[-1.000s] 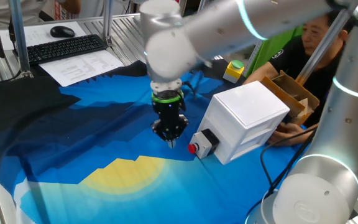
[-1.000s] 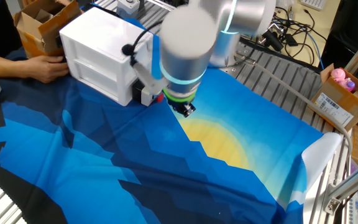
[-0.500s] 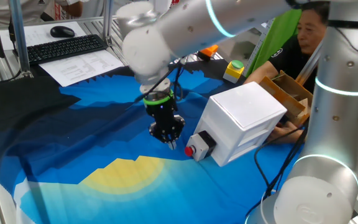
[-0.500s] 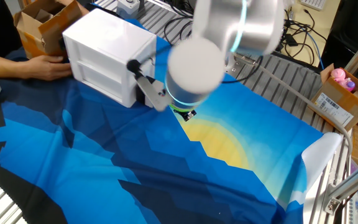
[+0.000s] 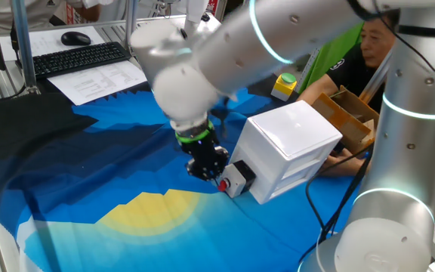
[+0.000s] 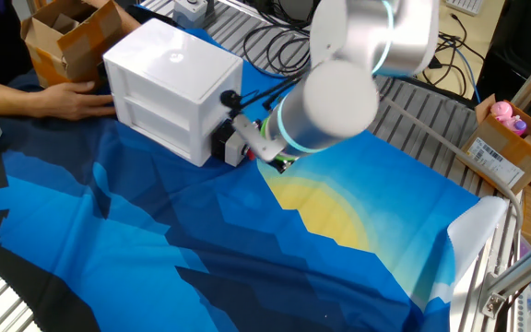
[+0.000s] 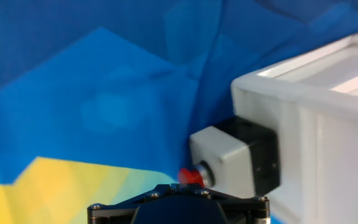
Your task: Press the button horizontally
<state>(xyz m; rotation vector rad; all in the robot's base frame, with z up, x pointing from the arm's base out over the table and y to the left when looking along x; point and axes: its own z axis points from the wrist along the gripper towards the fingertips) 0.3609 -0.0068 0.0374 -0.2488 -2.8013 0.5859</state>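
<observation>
The small red button [image 5: 222, 183] sticks out of a light grey square housing [image 5: 238, 176] on the side of the white box [image 5: 293, 143]. My gripper [image 5: 211, 171] points down at a slant just above the cloth, its tip close to the button's left. In the other fixed view the gripper [image 6: 275, 162] is right of the button [image 6: 251, 155]. In the hand view the button [image 7: 191, 177] sits just above the dark gripper [image 7: 174, 186], next to the housing [image 7: 238, 158]. The fingertips look joined, with no gap.
A green button on a yellow housing [image 5: 285, 85] stands behind the white box. A person's hand [image 6: 58, 100] rests against the box beside a cardboard box [image 6: 63, 32]. A blue and yellow cloth [image 5: 89, 181] covers the table. A keyboard [image 5: 78, 57] lies at the back left.
My hand has tilted a little and now sits next to the red button. The white box has shifted a little toward it.
</observation>
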